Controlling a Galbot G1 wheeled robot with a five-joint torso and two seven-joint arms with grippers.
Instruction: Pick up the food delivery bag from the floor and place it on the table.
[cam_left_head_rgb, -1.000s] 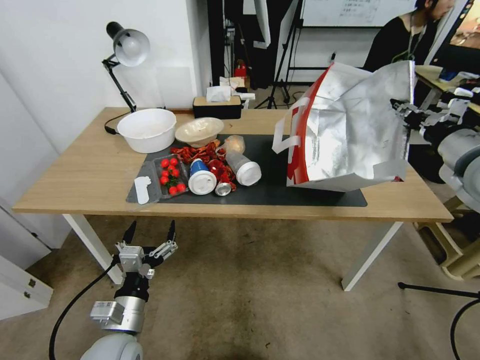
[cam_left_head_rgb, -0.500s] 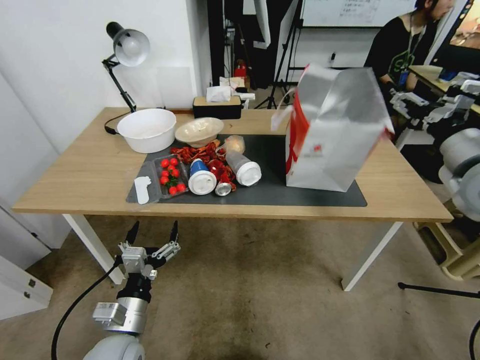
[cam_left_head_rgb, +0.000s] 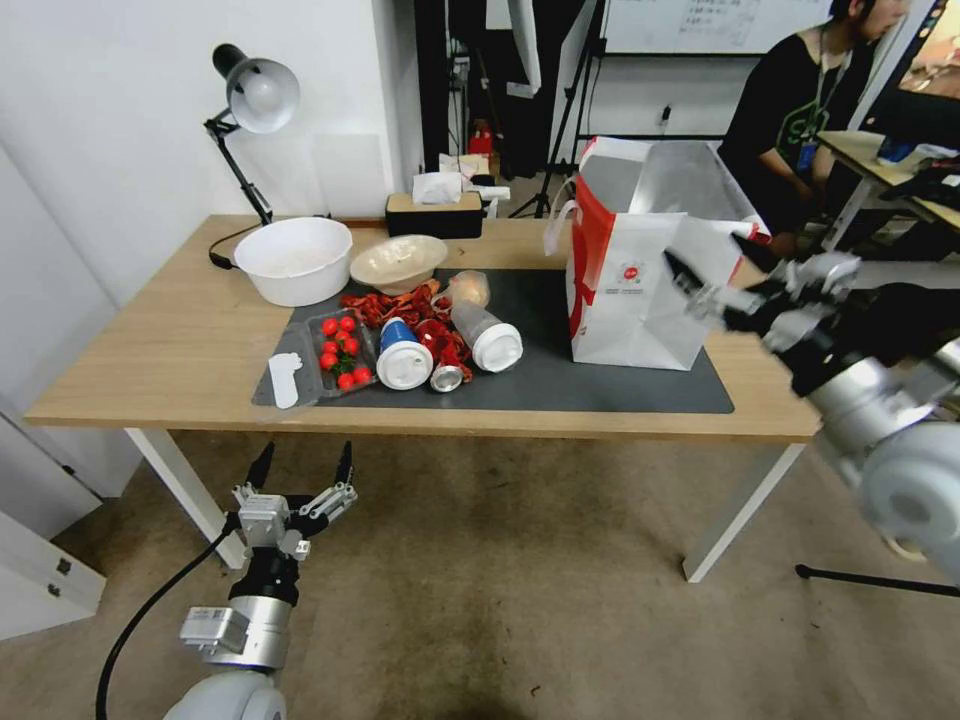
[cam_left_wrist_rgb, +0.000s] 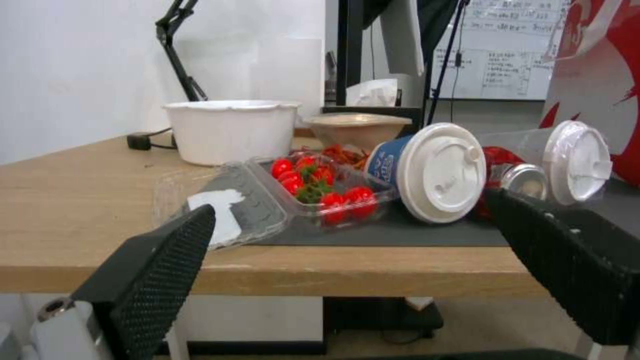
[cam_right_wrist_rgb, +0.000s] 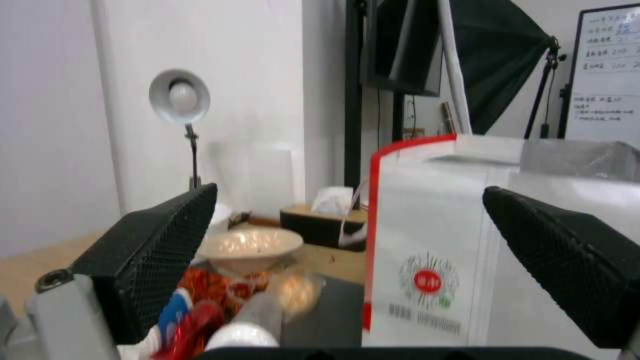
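From the head view we saw the food delivery bag (cam_left_head_rgb: 640, 270) standing upright on the table (cam_left_head_rgb: 160, 340), its base on the right end of the dark grey mat (cam_left_head_rgb: 560, 385). Its long axis ran vertically, the open foil-lined mouth faced up, the white face with the round red logo faced us, and the red side panel faced the clutter to the left. The right gripper (cam_left_head_rgb: 722, 271) hung just in front of the bag's right edge with its fingers apart, gripping nothing. The left gripper (cam_left_head_rgb: 302, 462) was low, in front of the table's edge above the floor (cam_left_head_rgb: 520, 600), its fingers spread.

From the left wrist view we looked between parted fingers (cam_left_wrist_rgb: 157, 270) across the table edge at a box of cherry tomatoes (cam_left_wrist_rgb: 320, 192), toppled lidded cups (cam_left_wrist_rgb: 433, 170) and a white bowl (cam_left_wrist_rgb: 230, 130).

From the right wrist view we saw the bag (cam_right_wrist_rgb: 433, 250) upright between spread fingers (cam_right_wrist_rgb: 153, 250), logo toward the camera, with a desk lamp (cam_right_wrist_rgb: 179, 102) behind.
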